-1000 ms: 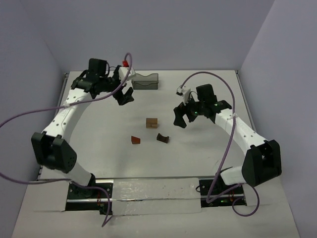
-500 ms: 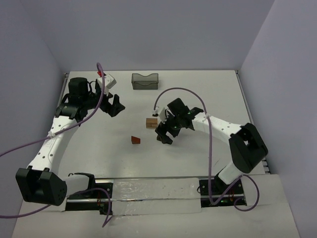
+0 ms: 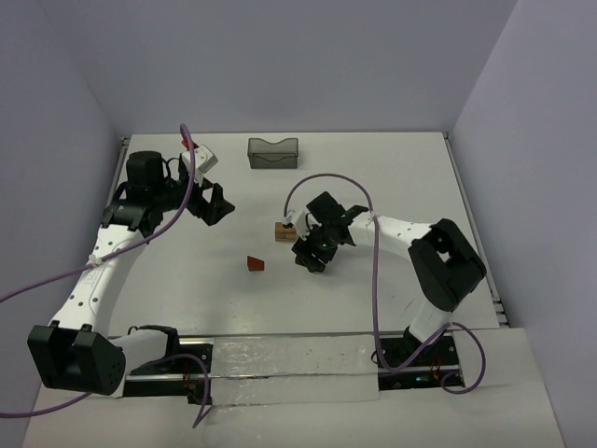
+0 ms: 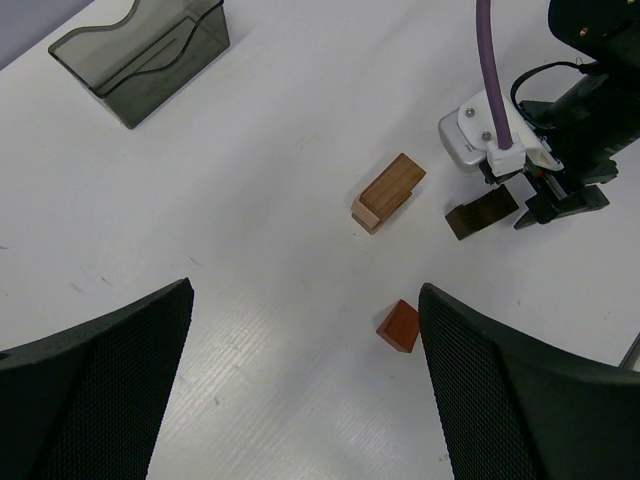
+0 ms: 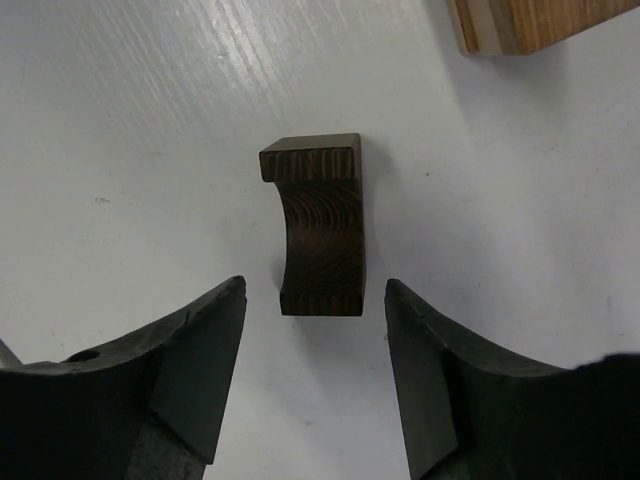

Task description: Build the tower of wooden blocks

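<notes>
- Right gripper (image 3: 311, 254) hangs over the arch (image 5: 320, 235), jaws open either side, not touching, likely set to pinch it.
- Left gripper (image 3: 213, 203) hovers well apart, jaws open, empty, probably keeping clear.
- Tan block (image 3: 284, 230) just beside the arch; wedge (image 3: 255, 264) near.
- The top view hides the arch; the wrist camera shows it lying flat.

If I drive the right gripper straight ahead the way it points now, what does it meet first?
Probably the dark brown arch, lying on the table directly ahead of the right gripper. Its open fingers look set to straddle it, so the table could come first; depth is unclear.
</notes>
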`<state>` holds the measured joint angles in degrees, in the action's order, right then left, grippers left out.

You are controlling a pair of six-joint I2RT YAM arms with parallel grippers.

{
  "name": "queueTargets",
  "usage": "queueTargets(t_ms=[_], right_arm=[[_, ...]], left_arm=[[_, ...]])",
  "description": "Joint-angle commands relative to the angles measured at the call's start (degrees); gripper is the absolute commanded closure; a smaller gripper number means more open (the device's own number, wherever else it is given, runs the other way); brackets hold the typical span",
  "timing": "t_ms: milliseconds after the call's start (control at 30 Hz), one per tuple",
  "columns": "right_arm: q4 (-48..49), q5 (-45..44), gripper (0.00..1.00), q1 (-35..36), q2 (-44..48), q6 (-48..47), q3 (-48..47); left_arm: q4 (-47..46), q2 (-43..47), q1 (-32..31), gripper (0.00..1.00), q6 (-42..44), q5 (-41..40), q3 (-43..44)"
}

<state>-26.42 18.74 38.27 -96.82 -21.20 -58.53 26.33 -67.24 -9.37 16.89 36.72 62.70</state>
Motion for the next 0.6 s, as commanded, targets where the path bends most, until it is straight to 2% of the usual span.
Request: queueTargets(t_ms=[0, 200, 367, 500, 567], right_arm=[[2.38, -1.86, 0.41, 0.71, 0.09, -1.43, 0.39], [1.05, 0.11, 0.60, 0.84, 0.81, -1.38, 0.07], [-2.41, 5.78, 0.73, 0.73, 4.78, -0.90, 0.05], [-6.29, 12.78, 0.81, -0.01, 8.98, -0.42, 0.13], [-9.39, 19.44, 0.91, -2.01, 10.59, -0.45, -0.98]], left_arm=[[-1.19, 1.41, 0.31, 0.01, 0.94, 1.16, -0.20], [-1.38, 1.86, 0.31, 0.01, 1.95, 0.98, -0.94], [-1.94, 1.94, 0.29, 0.07, 3.96, 2.02, -2.18], [-2.57, 2.11, -1.00, 0.14, 7.14, 2.36, -3.40], [-1.92, 2.03, -3.38, 0.18, 10.70, 1.39, -4.22]])
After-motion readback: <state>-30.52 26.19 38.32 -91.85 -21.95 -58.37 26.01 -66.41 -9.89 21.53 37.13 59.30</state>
